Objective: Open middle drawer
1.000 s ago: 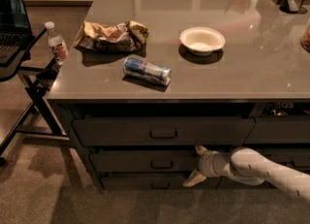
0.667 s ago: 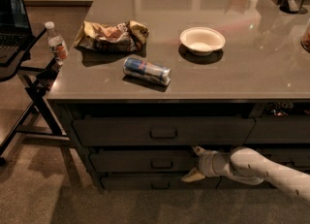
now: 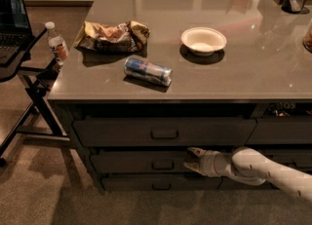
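The gripper (image 3: 192, 159) hangs at the front of the middle drawer (image 3: 131, 162), just right of the pull (image 3: 162, 164). Its fingers are partly open and closing, one above the other. The drawer lies second of three under the counter, and its front appears closed, with no interior showing.

Hazards:
- Closing here probably grips nothing, because the pull lies left of the fingers.
- The upper finger (image 3: 196, 150) sits near the gap below the top drawer (image 3: 122, 132). It may snag there or hook the wrong front.
- The pull is small and shallow, so a partial grip may slip during retraction.

Compared with one second ago, the gripper has stayed almost in place while its fingers closed partway. The drawer has not moved.
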{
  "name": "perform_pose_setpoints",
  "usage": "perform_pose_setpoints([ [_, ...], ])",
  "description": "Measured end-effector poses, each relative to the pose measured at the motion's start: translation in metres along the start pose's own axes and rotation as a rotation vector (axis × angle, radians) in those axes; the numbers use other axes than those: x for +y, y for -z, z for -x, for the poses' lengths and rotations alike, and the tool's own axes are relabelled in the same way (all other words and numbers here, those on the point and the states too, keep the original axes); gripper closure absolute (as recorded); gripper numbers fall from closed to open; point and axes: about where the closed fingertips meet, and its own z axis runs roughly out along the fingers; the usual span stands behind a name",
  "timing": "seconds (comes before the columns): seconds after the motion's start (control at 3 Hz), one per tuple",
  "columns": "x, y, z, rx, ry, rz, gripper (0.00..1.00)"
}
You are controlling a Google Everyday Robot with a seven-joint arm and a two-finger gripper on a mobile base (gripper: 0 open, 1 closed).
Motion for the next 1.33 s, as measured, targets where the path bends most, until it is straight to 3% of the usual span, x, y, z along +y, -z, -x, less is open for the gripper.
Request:
perform_pose_setpoints([
  [0.33, 0.0002, 0.0000, 0.0000, 0.000, 0.000, 0.000, 0.88],
  [0.67, 0.0011, 0.0000, -0.0001, -0.001, 0.001, 0.002, 1.00],
  [1.33, 0.0017, 0.0059, 0.0031, 0.002, -0.009, 0.005, 1.00],
])
